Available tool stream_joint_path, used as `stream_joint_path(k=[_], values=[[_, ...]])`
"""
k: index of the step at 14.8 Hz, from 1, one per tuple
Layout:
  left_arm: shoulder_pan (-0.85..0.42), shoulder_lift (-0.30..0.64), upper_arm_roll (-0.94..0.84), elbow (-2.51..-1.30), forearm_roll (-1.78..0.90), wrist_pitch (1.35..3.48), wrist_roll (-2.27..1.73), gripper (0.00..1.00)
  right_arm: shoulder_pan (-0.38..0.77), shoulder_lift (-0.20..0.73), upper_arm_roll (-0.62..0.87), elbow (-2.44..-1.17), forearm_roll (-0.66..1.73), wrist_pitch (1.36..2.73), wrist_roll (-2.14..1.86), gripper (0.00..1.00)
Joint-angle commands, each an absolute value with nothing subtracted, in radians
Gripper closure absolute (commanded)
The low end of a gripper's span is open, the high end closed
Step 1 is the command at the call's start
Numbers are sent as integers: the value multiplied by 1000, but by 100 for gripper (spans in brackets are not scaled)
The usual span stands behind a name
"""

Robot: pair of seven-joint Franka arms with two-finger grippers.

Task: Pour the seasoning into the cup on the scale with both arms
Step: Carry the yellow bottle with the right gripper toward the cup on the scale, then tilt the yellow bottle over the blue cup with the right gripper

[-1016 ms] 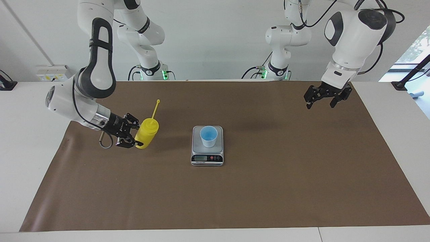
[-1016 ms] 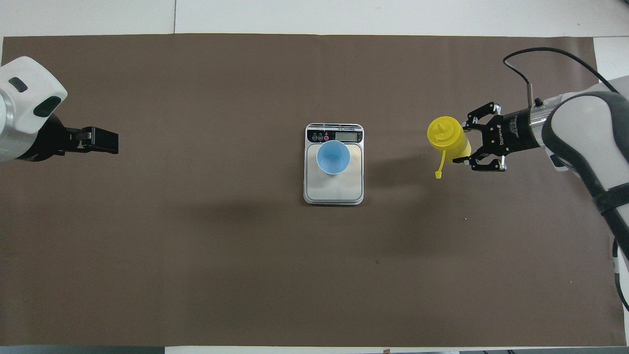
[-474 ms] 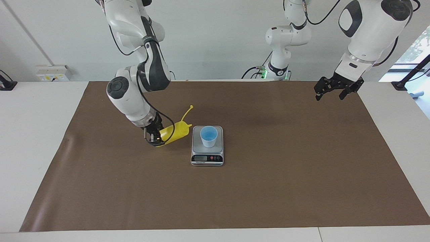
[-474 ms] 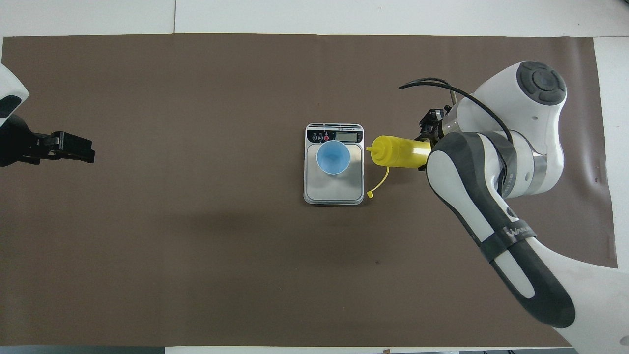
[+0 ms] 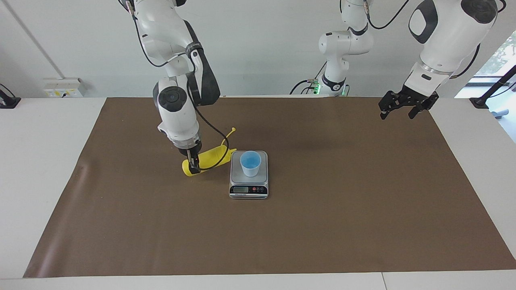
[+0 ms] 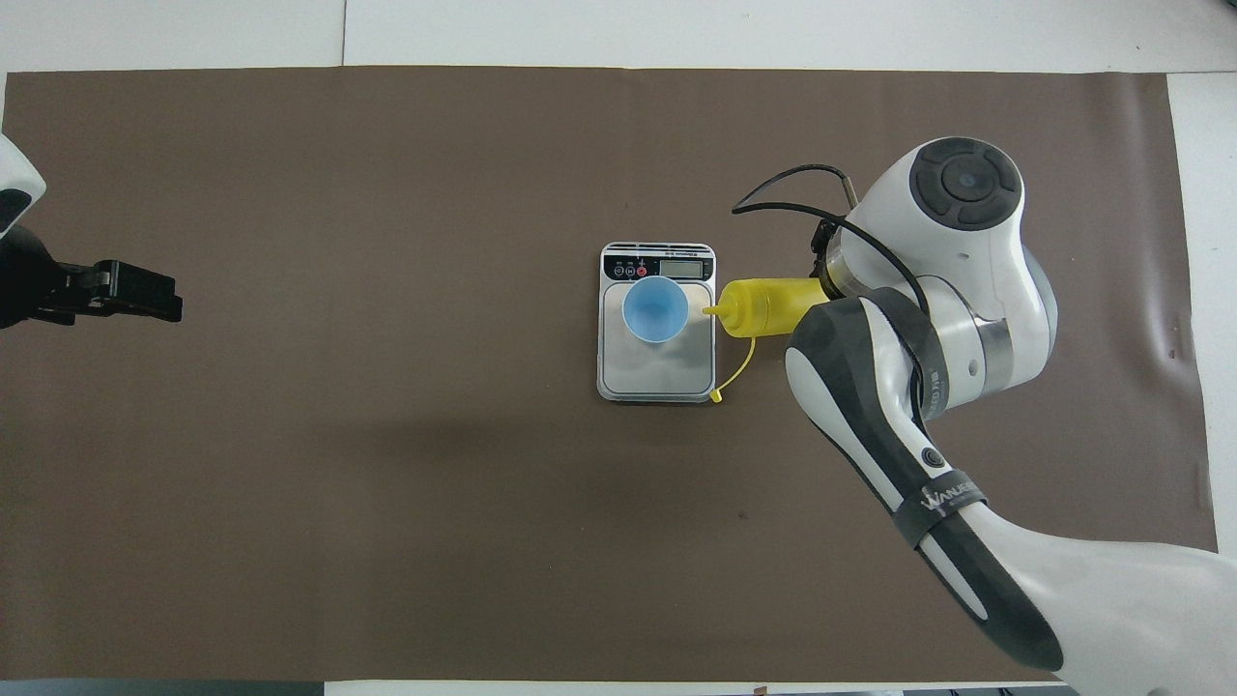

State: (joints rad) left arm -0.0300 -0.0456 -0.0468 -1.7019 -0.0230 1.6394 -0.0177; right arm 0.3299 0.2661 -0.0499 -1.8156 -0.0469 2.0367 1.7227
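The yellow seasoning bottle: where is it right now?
The seasoning bottle lies tipped almost flat in the right gripper, beside the scale toward the right arm's end of the table, its nozzle pointing at the cup.

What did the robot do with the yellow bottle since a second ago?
The right pincer, shut on the yellow bottle, carried it over beside the scale and tipped it from upright onto its side, nozzle toward the blue cup. The left pincer rose a little and waits, open. Cup and scale stayed put.
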Motion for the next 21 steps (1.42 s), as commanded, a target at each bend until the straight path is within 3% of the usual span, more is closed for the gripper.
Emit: stream_joint_path(k=[1, 8, 21], values=[[-15, -46, -48, -1666, -51, 1600, 8, 0, 363, 360, -51, -1645, -121, 1923, 1801, 100], [-14, -38, -51, -1621, -15, 1543, 6, 0, 423, 426, -49, -1494, -296, 1754, 1825, 100], [-14, -43, -52, -1621, -14, 1528, 12, 0, 492, 466, -48, -1439, -474, 1638, 1911, 100]])
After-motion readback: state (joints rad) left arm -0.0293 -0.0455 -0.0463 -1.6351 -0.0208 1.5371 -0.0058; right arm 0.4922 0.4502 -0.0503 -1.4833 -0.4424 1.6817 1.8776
